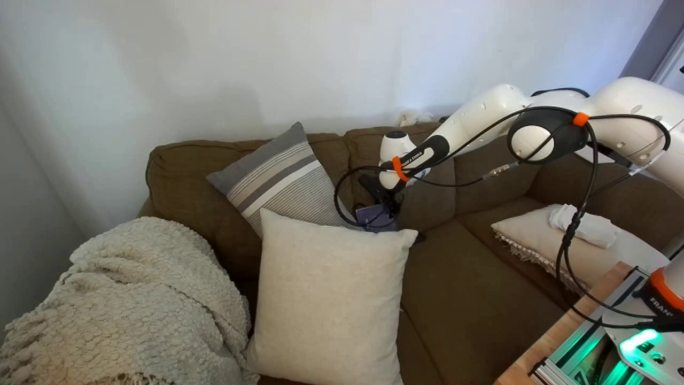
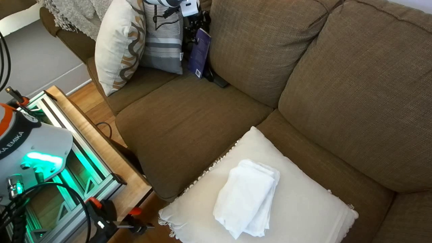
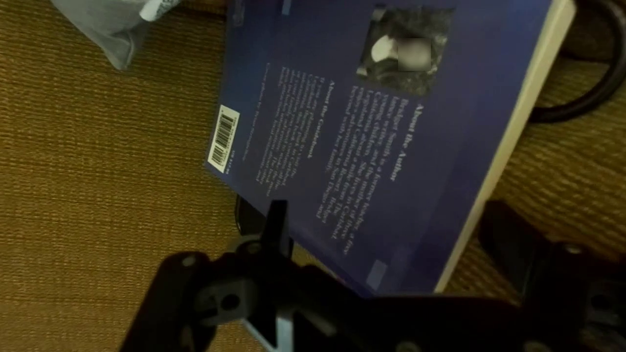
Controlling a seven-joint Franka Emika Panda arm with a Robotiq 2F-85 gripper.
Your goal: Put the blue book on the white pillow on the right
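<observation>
The blue book (image 1: 375, 216) stands leaning near the sofa backrest, beside the grey striped pillow, and its tilted cover shows in an exterior view (image 2: 199, 54). In the wrist view the back cover of the book (image 3: 342, 146) faces the camera, with text, a photo and a barcode. My gripper (image 3: 389, 215) is open, with its fingers wide apart. The left finger overlaps the book's lower edge; the right finger is close by its pale page edge. I cannot tell whether they touch it. The white pillow (image 2: 303, 206), with a tasselled edge, lies flat at the sofa's other end (image 1: 526, 230).
A folded white cloth (image 2: 246, 199) lies on the white pillow. A plump cream pillow (image 1: 331, 299) and the grey striped pillow (image 1: 288, 187) stand close to my gripper. A dark object (image 2: 220, 80) lies by the book's foot. The sofa backrest (image 2: 249, 44) rises beside it.
</observation>
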